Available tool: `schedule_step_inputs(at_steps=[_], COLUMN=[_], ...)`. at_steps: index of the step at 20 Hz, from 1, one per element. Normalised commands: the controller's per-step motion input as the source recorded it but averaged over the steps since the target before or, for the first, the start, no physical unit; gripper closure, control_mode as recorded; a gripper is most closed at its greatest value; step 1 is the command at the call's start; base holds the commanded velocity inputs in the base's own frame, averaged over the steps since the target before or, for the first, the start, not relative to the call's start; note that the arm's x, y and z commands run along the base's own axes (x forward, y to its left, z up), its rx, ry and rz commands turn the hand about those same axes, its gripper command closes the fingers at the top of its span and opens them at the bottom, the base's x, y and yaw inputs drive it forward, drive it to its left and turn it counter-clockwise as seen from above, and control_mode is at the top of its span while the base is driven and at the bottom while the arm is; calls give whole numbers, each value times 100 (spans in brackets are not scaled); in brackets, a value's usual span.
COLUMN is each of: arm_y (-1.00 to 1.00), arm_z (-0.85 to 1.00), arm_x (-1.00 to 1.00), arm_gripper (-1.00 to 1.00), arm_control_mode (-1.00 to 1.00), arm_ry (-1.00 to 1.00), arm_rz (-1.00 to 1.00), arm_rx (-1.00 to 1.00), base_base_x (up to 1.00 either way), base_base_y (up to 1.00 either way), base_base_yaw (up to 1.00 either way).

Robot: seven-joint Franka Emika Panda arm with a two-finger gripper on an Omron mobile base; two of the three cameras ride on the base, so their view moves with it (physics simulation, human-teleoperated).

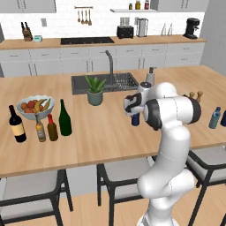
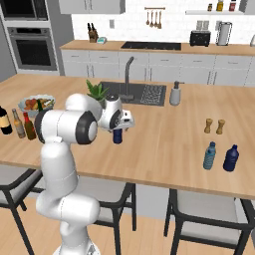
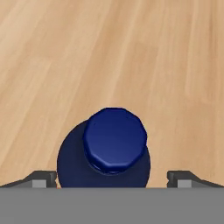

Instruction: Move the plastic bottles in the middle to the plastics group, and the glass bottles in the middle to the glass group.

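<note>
Hand view: open pincer (image 3: 112,177) straddles the deep-blue bottle (image 3: 114,140); judged next, descend, close, carry to plastics group (image 2: 221,156).

A long wooden island counter (image 1: 101,132) with a dark inset sink (image 1: 106,82) fronts grey cabinets (image 2: 149,64) and a white tiled wall (image 1: 66,17); stools (image 1: 123,174) stand below on a light wood floor (image 1: 88,216); a built-in oven (image 2: 32,47) stands at left
</note>
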Motion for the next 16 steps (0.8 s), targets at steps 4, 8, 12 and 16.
schedule_step_inputs(at_steps=[4,8,12,16], arm_y=[0,0,0,-28], arm_z=[0,0,13,36], arm_x=[0,0,-36,-77], arm_gripper=[100,100,100,100], arm_control_mode=[-100,-100,-100,-100], arm_ry=[0,0,-7,-2], arm_rz=[1,0,0,-12], arm_rx=[0,0,0,0], base_base_x=[0,0,0,0], base_base_y=[0,0,0,0], base_base_yaw=[0,0,0,0])
